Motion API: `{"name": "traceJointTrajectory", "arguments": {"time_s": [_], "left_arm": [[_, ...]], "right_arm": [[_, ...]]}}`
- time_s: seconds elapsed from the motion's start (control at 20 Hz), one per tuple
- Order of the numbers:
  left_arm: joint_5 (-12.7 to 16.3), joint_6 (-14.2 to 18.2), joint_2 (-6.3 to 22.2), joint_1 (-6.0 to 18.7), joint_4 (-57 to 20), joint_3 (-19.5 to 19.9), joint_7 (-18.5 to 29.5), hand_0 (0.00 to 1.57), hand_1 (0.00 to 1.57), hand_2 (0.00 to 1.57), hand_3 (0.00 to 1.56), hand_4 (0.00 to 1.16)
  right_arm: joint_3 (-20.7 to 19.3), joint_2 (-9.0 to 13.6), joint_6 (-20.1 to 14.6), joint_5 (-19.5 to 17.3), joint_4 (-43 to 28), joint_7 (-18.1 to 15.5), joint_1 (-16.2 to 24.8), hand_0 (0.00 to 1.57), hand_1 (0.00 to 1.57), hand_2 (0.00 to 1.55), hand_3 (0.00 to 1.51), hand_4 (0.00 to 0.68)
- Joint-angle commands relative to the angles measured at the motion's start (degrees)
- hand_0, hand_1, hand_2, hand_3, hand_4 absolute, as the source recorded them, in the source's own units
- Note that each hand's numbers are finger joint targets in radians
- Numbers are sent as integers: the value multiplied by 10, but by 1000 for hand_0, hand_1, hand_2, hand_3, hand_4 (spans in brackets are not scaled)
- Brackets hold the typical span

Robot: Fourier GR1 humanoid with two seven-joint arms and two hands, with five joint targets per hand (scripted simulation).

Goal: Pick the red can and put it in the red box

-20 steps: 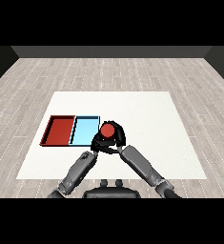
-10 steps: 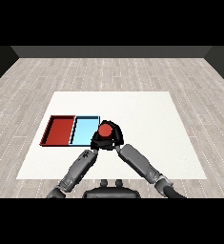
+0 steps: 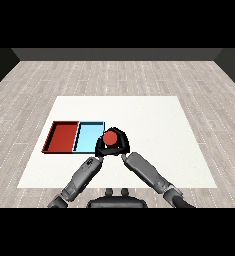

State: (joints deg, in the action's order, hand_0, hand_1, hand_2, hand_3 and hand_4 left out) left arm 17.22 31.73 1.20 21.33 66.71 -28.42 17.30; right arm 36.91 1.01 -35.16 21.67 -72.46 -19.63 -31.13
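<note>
Holding the red can [image 3: 109,138] upright, the robot's right hand [image 3: 120,143] is curling round it from the right and behind, black fingers wrapping its sides so that mostly the round red top is showing. The can is sitting just below the centre of the frame, at the lower right corner of the light blue tray [image 3: 89,137], touching or overlapping that tray's edge in this view; whether it is resting on the tabletop [image 3: 154,125] or already lifting clear cannot be told.

The left hand [image 3: 99,150] is lying just to the lower left of the can, close against it, but its fingers are too hidden to judge.

The red tray [image 3: 63,136] is lying further left in the frame, side by side with the blue one and sharing an edge with it. So the goal is lying straight to the left of the held can, with the whole blue tray in between. The can's long axis is standing vertical, and the carrying arm is reaching in from the lower right, so the coming move is likely calling for a leftward carry across the blue tray.
</note>
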Motion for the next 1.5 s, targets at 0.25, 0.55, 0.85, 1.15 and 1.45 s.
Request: {"name": "traceJointTrajectory", "arguments": {"time_s": [0.25, 0.55, 0.85, 1.15, 1.45], "left_arm": [[-6, 87, -11, 9, 35, -28, -21, 1571, 1571, 1529, 1427, 966], [-24, 60, -11, 8, 16, 10, 6, 1571, 1571, 1529, 1455, 1118], [-12, 93, -12, 54, -23, -13, 14, 1571, 1571, 1541, 1466, 1123], [-29, 44, 2, -10, 24, 22, -10, 1571, 1571, 1571, 1509, 1145], [-39, 42, -10, -52, -7, 25, 51, 1571, 1571, 1571, 1486, 1129]], "right_arm": [[37, -10, -34, 45, -21, 0, -3, 1453, 1453, 1440, 1379, 597], [0, -10, 11, -36, -14, 32, 14, 0, 0, 0, 0, 0], [-14, -10, 40, -57, -40, 28, 46, 0, 0, 0, 0, 0], [-60, -10, 42, -69, -66, 49, 31, 0, 0, 0, 0, 0], [-121, 27, 66, -66, -125, 47, 78, 0, 0, 0, 0, 0]]}}
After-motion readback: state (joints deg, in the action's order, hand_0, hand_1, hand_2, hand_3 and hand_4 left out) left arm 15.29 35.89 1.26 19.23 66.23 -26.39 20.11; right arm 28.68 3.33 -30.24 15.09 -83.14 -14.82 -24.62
